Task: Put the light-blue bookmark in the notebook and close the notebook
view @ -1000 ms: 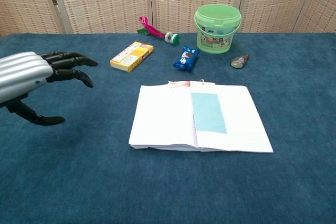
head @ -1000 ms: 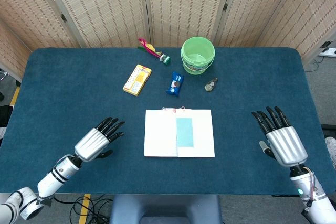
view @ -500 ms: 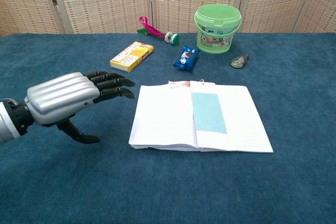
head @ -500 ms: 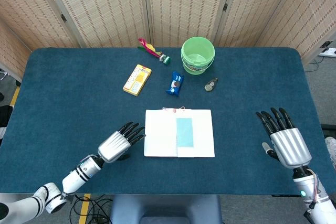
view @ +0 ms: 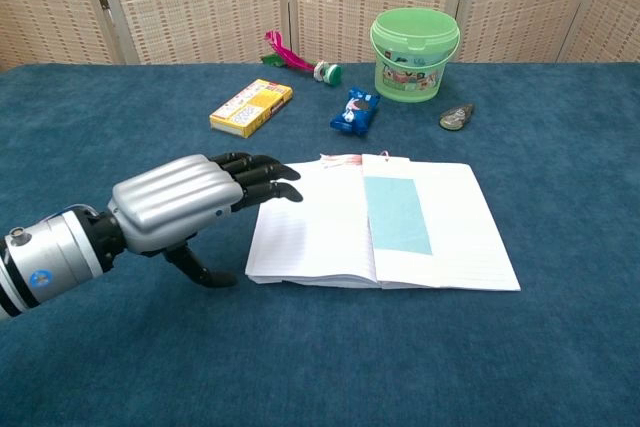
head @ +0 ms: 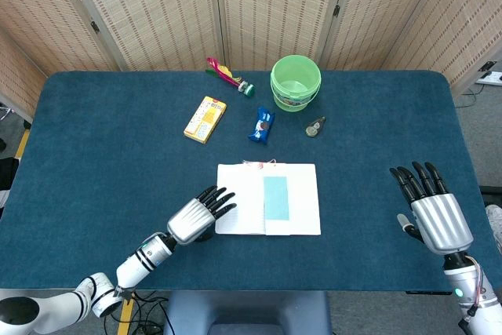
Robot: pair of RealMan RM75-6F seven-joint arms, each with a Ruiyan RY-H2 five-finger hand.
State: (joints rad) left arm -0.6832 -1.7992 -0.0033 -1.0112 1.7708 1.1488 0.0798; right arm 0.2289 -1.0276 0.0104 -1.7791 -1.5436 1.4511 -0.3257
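Woven folding screens are seen behind a table (head: 94, 139) covered in dark blue cloth. At its middle the notebook (head: 267, 199) is laid open, and the light-blue bookmark (head: 275, 198) is placed flat on its right page, just beside the spine. The left hand (head: 198, 214) is held palm down at the notebook's left edge, nothing gripped, its fingertips (view: 283, 176) extended over the left page; contact with the paper cannot be told. The right hand (head: 435, 211) is kept well apart near the right edge, fingers spread and nothing held. Farther back, a green bucket (head: 296, 81), a yellow box (head: 205, 118), a blue packet (head: 263, 125) and a pink feathered toy (head: 227, 75) are set
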